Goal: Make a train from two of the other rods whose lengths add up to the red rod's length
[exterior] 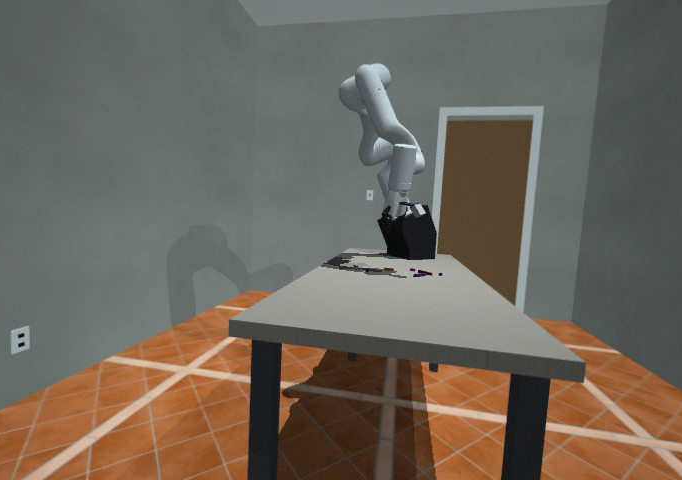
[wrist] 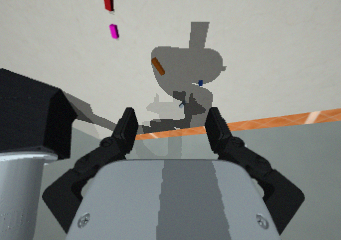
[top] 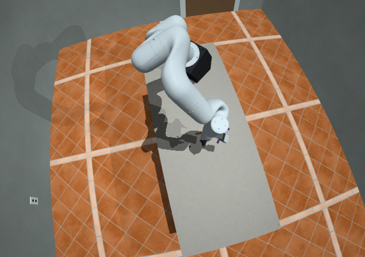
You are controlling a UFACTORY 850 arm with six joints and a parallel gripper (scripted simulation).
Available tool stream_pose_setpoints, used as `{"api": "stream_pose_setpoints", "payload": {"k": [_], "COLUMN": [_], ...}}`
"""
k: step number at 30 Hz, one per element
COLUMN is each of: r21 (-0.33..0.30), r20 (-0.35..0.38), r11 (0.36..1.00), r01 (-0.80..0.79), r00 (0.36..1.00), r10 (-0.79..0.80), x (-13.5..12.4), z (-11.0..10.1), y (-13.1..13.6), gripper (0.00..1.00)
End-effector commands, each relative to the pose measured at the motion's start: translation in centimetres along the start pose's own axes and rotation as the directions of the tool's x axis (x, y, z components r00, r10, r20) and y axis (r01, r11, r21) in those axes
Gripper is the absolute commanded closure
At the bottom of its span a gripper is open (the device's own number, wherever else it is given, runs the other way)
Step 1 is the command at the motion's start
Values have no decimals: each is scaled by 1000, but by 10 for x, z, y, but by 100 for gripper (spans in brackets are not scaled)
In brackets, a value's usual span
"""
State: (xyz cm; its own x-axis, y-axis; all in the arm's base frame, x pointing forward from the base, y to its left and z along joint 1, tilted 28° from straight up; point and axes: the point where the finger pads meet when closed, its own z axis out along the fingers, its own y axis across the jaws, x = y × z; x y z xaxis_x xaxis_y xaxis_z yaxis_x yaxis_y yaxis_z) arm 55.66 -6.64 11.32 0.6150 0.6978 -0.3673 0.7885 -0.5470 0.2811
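Gripper [wrist: 172,131] hangs above the table [top: 219,194], fingers fully apart, nothing held. Ahead of it on the table: orange rod [wrist: 158,66] in the arm's shadow, blue rod [wrist: 200,83] just right of centre, magenta rod [wrist: 113,31] and red rod [wrist: 108,5] farther off, up-left.
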Motion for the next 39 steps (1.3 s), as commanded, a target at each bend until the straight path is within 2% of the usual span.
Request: {"api": "stream_pose_setpoints", "payload": {"k": [1, 5, 8, 10, 12, 16, 18, 20, 22, 24, 27, 30, 34, 39], "r21": [-65, -85, -118, -120, -143, -148, -169, -177, -178, -193, -199, -213, -214, -230], "r20": [16, 24, 40, 41, 53, 56, 69, 74, 75, 85, 89, 97, 98, 106], "r11": [988, 974, 935, 932, 886, 874, 807, 775, 771, 697, 660, 559, 553, 404], "r01": [138, 209, 333, 343, 442, 462, 566, 606, 611, 691, 724, 801, 805, 885], "r00": [990, 978, 943, 939, 897, 887, 824, 794, 790, 719, 684, 587, 581, 436], "r10": [-137, -208, -331, -340, -439, -459, -563, -604, -609, -689, -724, -804, -808, -894], "x": [3, 6, 11, 11, 16, 17, 24, 27, 27, 33, 36, 43, 43, 52], "z": [16, 23, 36, 37, 47, 49, 60, 64, 65, 74, 78, 88, 89, 102], "y": [-4, -8, -15, -16, -23, -25, -35, -39, -40, -50, -56, -71, -72, -95], "gripper": [0, 0, 0, 0, 0, 0, 0, 0, 0, 0, 0, 0, 0, 0]}}
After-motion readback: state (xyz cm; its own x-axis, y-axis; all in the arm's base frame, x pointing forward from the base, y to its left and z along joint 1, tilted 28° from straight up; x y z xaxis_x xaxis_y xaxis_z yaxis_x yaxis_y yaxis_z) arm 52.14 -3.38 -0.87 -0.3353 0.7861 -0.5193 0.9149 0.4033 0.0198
